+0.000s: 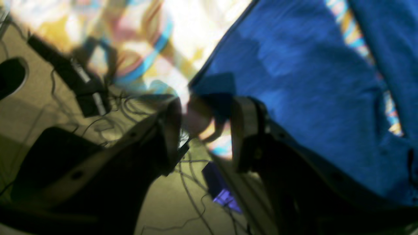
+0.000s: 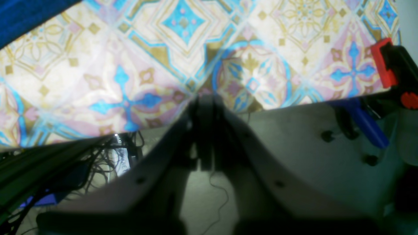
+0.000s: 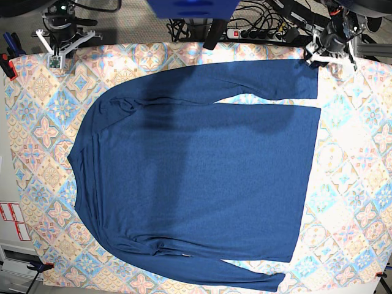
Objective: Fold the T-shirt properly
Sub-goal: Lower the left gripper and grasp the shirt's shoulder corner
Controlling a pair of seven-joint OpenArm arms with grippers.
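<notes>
Base view: I see the T-shirt [image 3: 196,184] spread flat on the patterned table cover [image 3: 361,184], neck toward the view's left, hem toward the right, both long sleeves laid along the body, one at the top edge, one at the bottom. Left gripper [image 3: 327,52] sits at the top-right corner, right at the cuff of the upper sleeve. On the left wrist cam the fingers [image 1: 243,130] are spread, with the sleeve end [image 1: 212,88] at the gap between them; too blurred for me to tell if the fabric is actually caught. Right gripper [image 3: 58,46] is parked at the top-left table corner, well clear of the shirt, fingers [image 2: 205,130] pressed together on nothing. Red clamp [image 2: 382,62] on the table edge nearby
</notes>
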